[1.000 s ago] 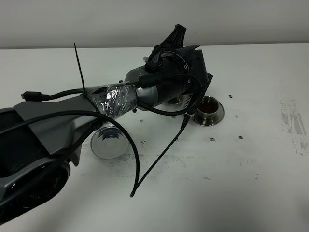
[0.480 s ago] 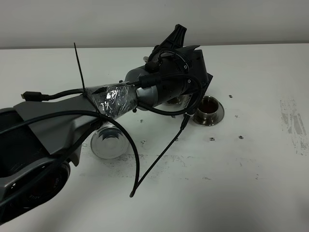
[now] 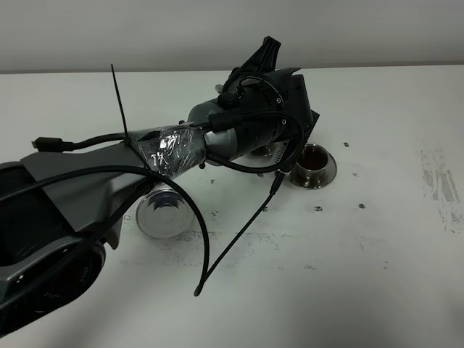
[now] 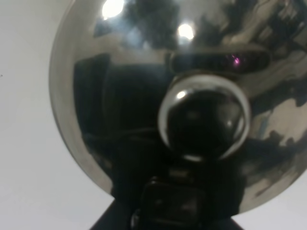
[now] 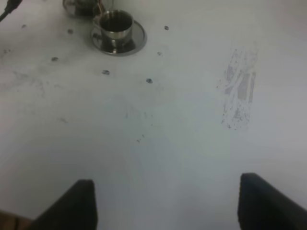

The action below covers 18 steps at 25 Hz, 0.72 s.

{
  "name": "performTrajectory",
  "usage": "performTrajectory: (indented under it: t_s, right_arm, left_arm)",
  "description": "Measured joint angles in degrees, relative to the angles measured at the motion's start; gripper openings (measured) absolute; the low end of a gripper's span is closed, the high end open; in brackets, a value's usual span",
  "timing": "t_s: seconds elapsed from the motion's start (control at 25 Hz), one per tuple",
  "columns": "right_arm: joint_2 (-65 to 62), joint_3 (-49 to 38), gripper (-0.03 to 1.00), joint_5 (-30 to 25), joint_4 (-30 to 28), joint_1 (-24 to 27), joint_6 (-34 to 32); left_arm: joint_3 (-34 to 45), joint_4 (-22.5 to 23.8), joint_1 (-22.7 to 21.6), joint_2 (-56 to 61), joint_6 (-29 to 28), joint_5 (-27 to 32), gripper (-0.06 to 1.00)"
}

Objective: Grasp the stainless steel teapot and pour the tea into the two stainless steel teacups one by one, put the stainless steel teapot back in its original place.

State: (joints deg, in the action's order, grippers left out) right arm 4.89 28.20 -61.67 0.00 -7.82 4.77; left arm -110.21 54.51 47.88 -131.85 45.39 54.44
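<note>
Teapot (image 4: pixel 144 96) unmarked, mirror-steel.

Nothing visibly shifts; only the loose black cable (image 3: pixel 235 239) hanging from the left arm sways very slightly.

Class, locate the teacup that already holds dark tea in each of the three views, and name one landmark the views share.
Exterior high: filled teacup on its saucer, right of the left arm's wrist.
Left wrist: not in it; the teapot lid fills the picture.
Right wrist: far across the table.
Shared landmark: grey scuff patch, not in the left wrist view.
</note>
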Motion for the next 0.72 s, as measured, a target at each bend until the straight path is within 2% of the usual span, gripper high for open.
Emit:
performTrajectory:
  t_s: [0.52, 0.72]
  right_arm:
    - [0.0, 0.0, 0.59, 0.0, 0.0, 0.0, 0.0]
    - [0.0, 0.0, 0.59, 0.0, 0.3, 0.0, 0.0]
  left_arm:
    - [0.0, 0.0, 0.0, 0.0, 0.0, 0.0, 0.17]
    - [0.0, -0.4, 0.0, 0.0, -1.9, 0.0, 0.17]
